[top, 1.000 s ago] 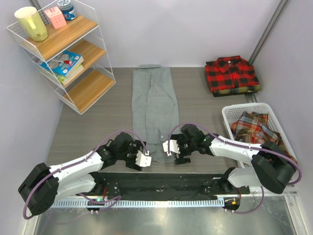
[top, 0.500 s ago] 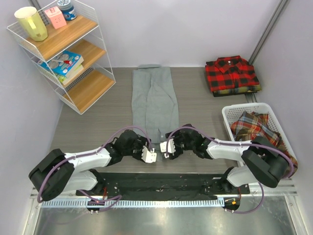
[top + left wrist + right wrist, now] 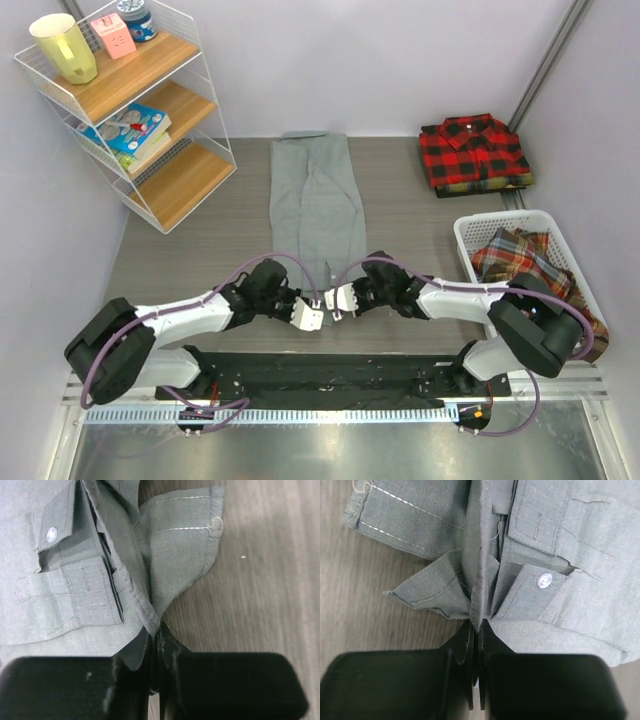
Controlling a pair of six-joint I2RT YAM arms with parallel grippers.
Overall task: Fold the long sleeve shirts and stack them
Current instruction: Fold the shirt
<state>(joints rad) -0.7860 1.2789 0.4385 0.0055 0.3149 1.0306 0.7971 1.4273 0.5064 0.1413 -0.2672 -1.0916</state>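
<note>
The grey shirt (image 3: pixel 315 205) lies as a long narrow strip down the centre of the frame, on the table (image 3: pixel 200 260). The red-and-black checked shirt (image 3: pixel 473 148) sits folded at upper right. At the strip's lower end, the left gripper (image 3: pixel 312 308) and right gripper (image 3: pixel 335 300) each pinch its hem, jaws closed tight.

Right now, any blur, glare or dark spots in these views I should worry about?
Top external: sharp and evenly lit, mild glare on the metal strip at the near edge. Left wrist: grey shirt stitching is crisp; the left gripper is underexposed black, little detail. Right wrist: same, button sharp, right gripper nearly featureless black.
</note>
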